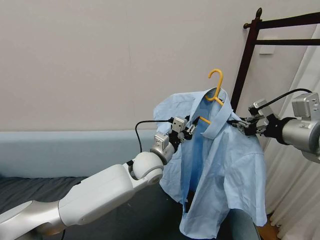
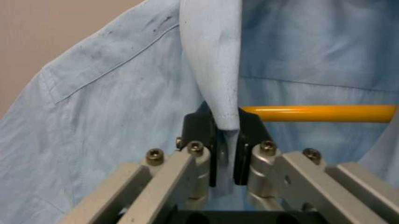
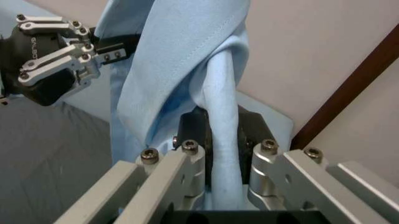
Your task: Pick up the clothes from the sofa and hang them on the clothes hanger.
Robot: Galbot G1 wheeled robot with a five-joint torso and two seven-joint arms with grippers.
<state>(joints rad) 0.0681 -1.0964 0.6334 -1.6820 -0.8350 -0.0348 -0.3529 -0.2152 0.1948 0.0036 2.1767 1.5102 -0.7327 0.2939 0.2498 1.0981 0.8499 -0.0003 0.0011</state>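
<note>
"Both held the shirt [image 1: 220, 170]?"
"Yes. Left gripper [image 1: 187, 131] and right gripper [image 1: 239, 125] were clamped on cloth by its collar, hanger [image 1: 220, 82] inside, above the sofa [image 1: 60, 147] beside the rack [image 1: 248, 55]. Level lifting seemed wise for hooking."

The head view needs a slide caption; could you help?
Left gripper and right gripper pinch a blue shirt on a yellow hanger over the sofa, near the wooden rack.
</note>
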